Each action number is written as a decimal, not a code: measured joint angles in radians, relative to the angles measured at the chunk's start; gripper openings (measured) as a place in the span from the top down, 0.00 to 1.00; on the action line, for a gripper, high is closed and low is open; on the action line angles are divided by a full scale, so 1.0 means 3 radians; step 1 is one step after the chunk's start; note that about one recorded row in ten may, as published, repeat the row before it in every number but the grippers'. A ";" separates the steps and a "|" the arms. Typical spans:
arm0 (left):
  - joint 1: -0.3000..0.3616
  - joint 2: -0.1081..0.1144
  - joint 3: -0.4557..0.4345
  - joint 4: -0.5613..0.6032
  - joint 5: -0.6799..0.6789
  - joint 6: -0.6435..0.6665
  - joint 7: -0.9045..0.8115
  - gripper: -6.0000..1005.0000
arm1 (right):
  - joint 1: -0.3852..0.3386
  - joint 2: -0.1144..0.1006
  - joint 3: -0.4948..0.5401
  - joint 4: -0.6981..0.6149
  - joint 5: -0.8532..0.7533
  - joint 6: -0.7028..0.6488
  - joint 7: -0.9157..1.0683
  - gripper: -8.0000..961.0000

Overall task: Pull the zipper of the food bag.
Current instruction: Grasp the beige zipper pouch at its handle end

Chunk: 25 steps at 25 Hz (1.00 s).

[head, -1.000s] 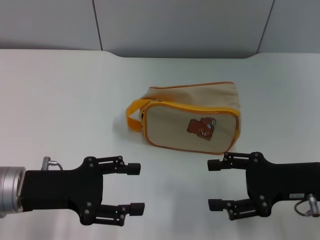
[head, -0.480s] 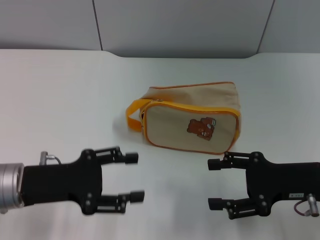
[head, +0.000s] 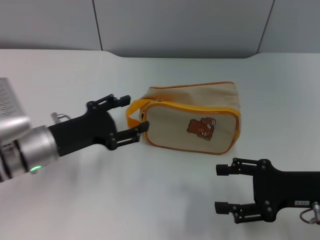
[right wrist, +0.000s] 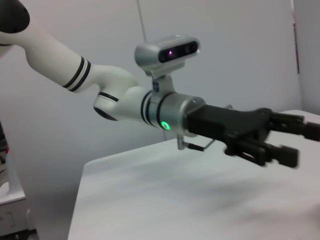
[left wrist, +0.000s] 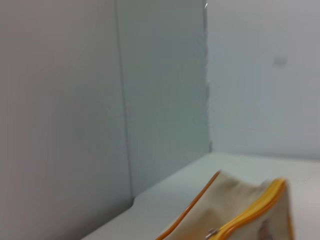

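Note:
The beige food bag (head: 192, 117) with orange piping and a brown bear print lies on the white table, its orange loop handle (head: 132, 112) at its left end. My left gripper (head: 133, 114) is open, with its fingers on either side of the handle at that end. The left wrist view shows the bag's top edge (left wrist: 225, 200) and a small silver zipper pull (left wrist: 211, 233) on the orange zip line. My right gripper (head: 220, 188) is open and empty, low at the front right, short of the bag. The right wrist view shows the left gripper (right wrist: 299, 143) from the side.
The white table (head: 75, 75) extends around the bag. A grey panelled wall (head: 175, 25) stands behind the table's far edge. The left arm's silver wrist (head: 30, 147) reaches in from the left.
My left gripper has moved from the front left forward and right to the bag's handle end. My right gripper has drawn back slightly toward the front right.

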 joint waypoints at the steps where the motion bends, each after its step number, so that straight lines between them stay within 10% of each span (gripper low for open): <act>1: -0.0073 -0.0004 0.0004 -0.0091 0.0000 -0.0156 0.0062 0.21 | -0.0013 -0.0002 0.0013 0.0000 0.0001 0.0000 0.0000 0.15; 16: -0.0288 -0.0009 0.0001 -0.0391 0.0024 -0.0652 0.0415 0.24 | -0.0068 -0.0013 0.0056 0.0000 0.0006 0.0002 -0.0004 0.15; 22: -0.0293 -0.0009 -0.0001 -0.0413 0.0029 -0.0674 0.0417 0.65 | -0.0058 -0.0020 0.0056 0.0000 0.0006 0.0002 -0.0005 0.15; 25: -0.0295 -0.0009 -0.0001 -0.0415 0.0029 -0.0675 0.0417 0.69 | -0.0057 -0.0020 0.0056 0.0000 0.0006 0.0002 -0.0005 0.15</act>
